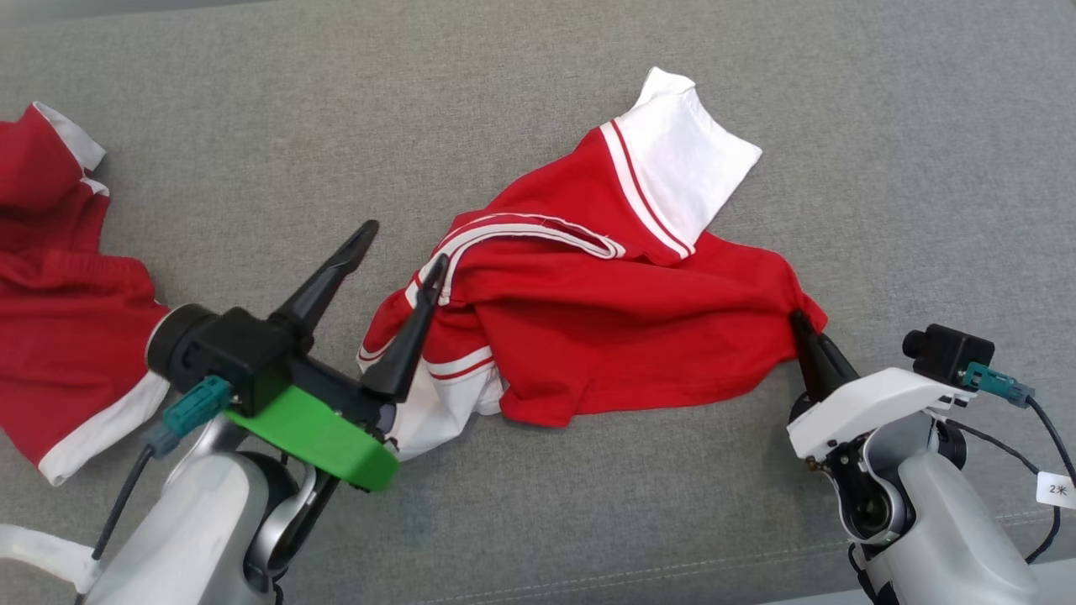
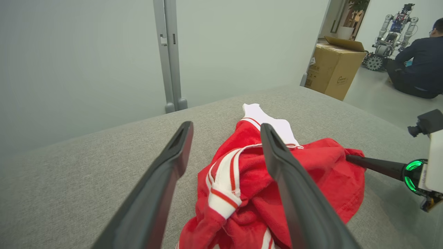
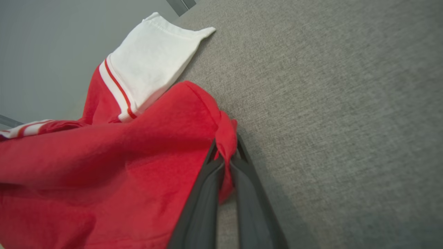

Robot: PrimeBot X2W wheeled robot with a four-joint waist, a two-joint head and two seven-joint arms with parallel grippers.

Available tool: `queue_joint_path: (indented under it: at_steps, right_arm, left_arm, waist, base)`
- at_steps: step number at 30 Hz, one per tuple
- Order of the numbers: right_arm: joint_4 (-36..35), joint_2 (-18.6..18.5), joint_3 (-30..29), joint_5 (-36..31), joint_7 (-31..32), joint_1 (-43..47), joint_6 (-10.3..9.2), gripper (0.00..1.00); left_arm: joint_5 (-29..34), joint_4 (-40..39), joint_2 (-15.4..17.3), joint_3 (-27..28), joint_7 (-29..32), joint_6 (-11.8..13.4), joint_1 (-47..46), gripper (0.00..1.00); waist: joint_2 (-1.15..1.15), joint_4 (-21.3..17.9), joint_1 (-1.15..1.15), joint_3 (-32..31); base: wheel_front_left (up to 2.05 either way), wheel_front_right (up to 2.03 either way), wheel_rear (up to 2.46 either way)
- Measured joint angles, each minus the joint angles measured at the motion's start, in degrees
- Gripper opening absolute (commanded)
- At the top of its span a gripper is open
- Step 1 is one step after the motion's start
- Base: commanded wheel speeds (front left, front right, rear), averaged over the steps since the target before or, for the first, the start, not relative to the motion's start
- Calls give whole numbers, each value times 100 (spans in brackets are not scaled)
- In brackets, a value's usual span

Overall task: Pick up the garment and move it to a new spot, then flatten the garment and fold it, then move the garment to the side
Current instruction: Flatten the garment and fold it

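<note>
Pickup step: the right gripper (image 1: pixel 805 326) is clamped on a corner of the garment (image 1: pixel 605 328). The left gripper (image 1: pixel 404 244) gapes at the far end and probably must close before lifting.

i see the garment (image 1: pixel 588 328) on the cushion (image 1: pixel 883 126), my left gripper (image 1: pixel 405 243) at its left end, right gripper (image 1: pixel 799 319) at its right corner, a cloth (image 1: pixel 67 319) far left.
</note>
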Motion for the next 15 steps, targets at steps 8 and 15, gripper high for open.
queue_joint_path:
  at_steps: [8,15]
  right_arm:
    - [-13,-2,-35,-68,-389,-39,2,0]
    - [-180,5,131,-219,-690,-53,53,0]
  left_arm:
    - [-1,-74,-123,-452,604,-152,-614,100]
    - [51,244,-272,-862,1385,-199,-1094,100]
  waist:
    - [0,-218,0,-47]
    - [0,-541,0,21]
  base:
    - [0,0,0]
    - [0,0,0]
